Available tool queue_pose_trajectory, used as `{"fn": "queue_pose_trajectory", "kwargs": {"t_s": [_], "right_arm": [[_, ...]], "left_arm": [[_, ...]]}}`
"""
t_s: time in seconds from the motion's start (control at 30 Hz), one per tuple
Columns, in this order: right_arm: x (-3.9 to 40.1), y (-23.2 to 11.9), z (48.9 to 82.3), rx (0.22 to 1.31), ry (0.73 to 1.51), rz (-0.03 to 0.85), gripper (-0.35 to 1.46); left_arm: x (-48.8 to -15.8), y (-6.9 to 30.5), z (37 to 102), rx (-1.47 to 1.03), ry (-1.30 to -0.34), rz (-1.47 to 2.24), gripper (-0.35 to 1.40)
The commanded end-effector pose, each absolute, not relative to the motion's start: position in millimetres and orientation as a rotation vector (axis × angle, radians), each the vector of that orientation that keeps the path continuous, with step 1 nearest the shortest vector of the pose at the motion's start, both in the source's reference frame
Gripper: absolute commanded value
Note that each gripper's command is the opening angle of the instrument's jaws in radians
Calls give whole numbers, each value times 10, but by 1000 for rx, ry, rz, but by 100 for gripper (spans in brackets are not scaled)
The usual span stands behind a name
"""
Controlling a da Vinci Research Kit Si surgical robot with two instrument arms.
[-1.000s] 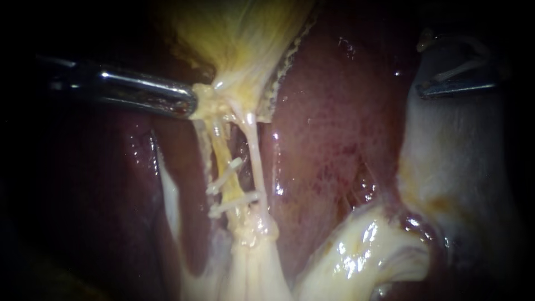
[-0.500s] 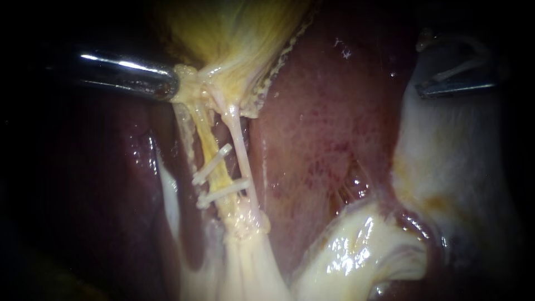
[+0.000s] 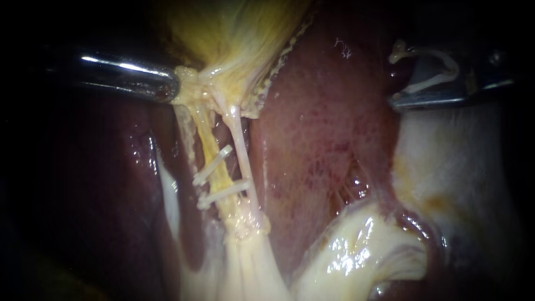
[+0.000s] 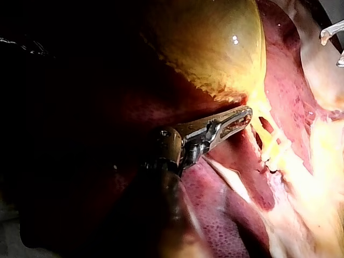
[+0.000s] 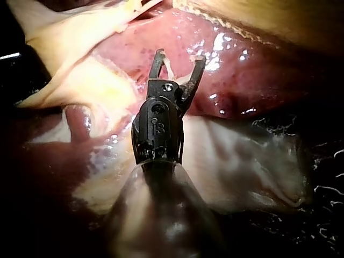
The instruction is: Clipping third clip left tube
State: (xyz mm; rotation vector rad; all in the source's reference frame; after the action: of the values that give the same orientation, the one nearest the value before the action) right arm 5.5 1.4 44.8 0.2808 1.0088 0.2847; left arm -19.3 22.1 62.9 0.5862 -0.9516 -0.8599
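My left instrument comes in from the left, its jaws shut on the pale tissue at the base of the yellow gallbladder, holding it taut. Two tubes run down from there. The yellow left tube carries two white clips, one above the other; the paler right tube is bare. My right instrument hangs at the upper right, well away from the tubes, its jaws wide apart with a white clip seated between them. In the right wrist view those jaws stand over the liver.
Dark red liver lies between the tubes and my right instrument. Glossy pale tissue bulges below, and whitish tissue spreads under my right instrument. In the left wrist view my left instrument grips just under the gallbladder.
My left instrument pulled the gallbladder base to the left, drawing the tubes and clips with it. My right instrument then moved left, farther into view.
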Motion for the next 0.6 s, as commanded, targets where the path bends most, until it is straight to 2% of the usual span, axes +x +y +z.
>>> {"fn": "queue_pose_trajectory", "kwargs": {"t_s": [0.03, 0.6], "right_arm": [[57, 13, 448, 284, 1009, 287, 49], [102, -18, 464, 384, 1028, 344, 49]], "left_arm": [[-193, 221, 629, 586, -952, -860, -35], [-194, 220, 629, 585, -951, -860, -35]]}}
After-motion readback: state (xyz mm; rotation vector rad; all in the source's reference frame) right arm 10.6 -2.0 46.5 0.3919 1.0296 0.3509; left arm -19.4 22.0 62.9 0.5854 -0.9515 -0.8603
